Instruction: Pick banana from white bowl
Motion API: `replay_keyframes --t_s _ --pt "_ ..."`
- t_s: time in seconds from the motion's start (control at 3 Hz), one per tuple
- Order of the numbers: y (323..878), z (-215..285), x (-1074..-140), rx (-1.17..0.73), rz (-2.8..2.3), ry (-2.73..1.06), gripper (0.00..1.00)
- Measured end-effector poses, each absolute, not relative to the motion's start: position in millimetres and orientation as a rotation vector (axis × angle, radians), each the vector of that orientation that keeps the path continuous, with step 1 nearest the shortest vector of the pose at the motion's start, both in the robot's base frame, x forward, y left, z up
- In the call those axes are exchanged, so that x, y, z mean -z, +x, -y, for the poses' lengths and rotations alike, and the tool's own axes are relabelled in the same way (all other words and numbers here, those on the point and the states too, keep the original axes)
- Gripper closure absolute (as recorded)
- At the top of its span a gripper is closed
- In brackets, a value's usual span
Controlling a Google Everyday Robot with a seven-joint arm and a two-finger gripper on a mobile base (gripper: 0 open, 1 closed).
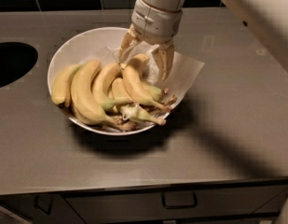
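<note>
Yellow banana (134, 85) lies in white bowl (80, 45), not lifted. The hand (147, 54) hangs over its blunt tip, fingers (164, 62) spread wide, gripping nothing. Closing and lifting remain.

- My gripper (146, 59): over the white bowl's (64, 55) far side, jaws spread astride the banana's (134, 85) tip.
- Left flank: other bananas (85, 94); right flank: paper (185, 71).
- Surface (236, 125) rightward: passable.
</note>
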State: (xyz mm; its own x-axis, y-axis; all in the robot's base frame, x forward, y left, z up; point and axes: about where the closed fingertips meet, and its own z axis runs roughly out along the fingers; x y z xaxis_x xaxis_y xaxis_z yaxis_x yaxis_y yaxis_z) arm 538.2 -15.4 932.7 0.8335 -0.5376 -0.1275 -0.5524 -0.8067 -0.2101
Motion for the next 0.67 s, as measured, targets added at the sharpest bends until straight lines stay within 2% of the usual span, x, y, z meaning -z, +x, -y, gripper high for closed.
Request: replay_keyframes --t_s 0.67 --pt "556.8 -23.8 -944.0 -0.051 -0.718 -2.815 0.31"
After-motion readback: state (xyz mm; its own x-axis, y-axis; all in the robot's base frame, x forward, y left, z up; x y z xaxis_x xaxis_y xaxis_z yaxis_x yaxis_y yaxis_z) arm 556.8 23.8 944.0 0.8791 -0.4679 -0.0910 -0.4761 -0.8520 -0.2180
